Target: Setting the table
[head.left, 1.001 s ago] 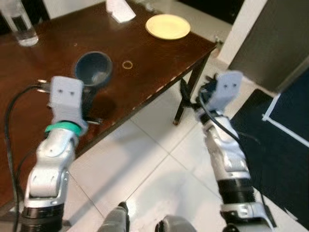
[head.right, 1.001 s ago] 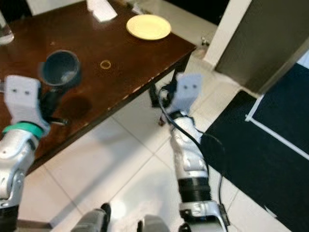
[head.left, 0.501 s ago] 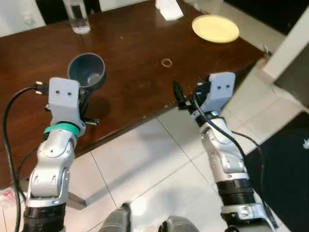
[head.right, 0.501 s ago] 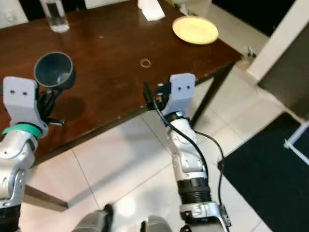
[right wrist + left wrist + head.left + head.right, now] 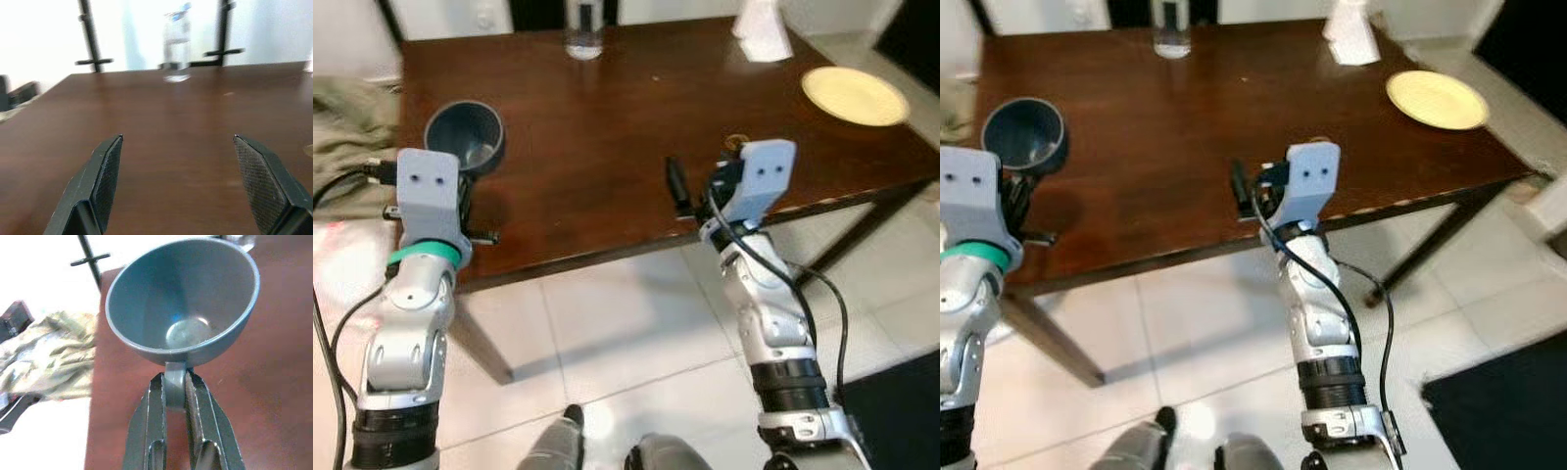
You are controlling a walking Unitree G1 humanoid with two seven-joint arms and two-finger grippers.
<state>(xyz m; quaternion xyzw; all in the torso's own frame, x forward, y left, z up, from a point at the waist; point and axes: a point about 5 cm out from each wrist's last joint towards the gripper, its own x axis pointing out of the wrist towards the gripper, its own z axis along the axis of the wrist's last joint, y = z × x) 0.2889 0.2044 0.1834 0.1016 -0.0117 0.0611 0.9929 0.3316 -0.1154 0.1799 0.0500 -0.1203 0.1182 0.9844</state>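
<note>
The left gripper (image 5: 174, 396) had its two fingers pinched tight on the small handle of a grey-blue cup (image 5: 183, 303), holding it upright over the near left corner of the dark wooden table (image 5: 607, 127). The cup looked empty, and whether its base touched the wood or hung just above it could not be told. The right gripper (image 5: 178, 178) was spread wide with nothing between its fingers, held low over the table's near edge and pointing across the top toward a clear glass (image 5: 176, 49) at the far side. A yellow plate (image 5: 855, 95) sat near the far right corner, well apart from the cup, with a white folded napkin (image 5: 763, 29) beyond it and a small ring (image 5: 736, 141) by the right arm. The step in hand seemed to be carrying the cup to its place. The next move likely called for setting it down flat, perhaps nearer the plate, before easing the fingers off the handle so it would not tip.
</note>
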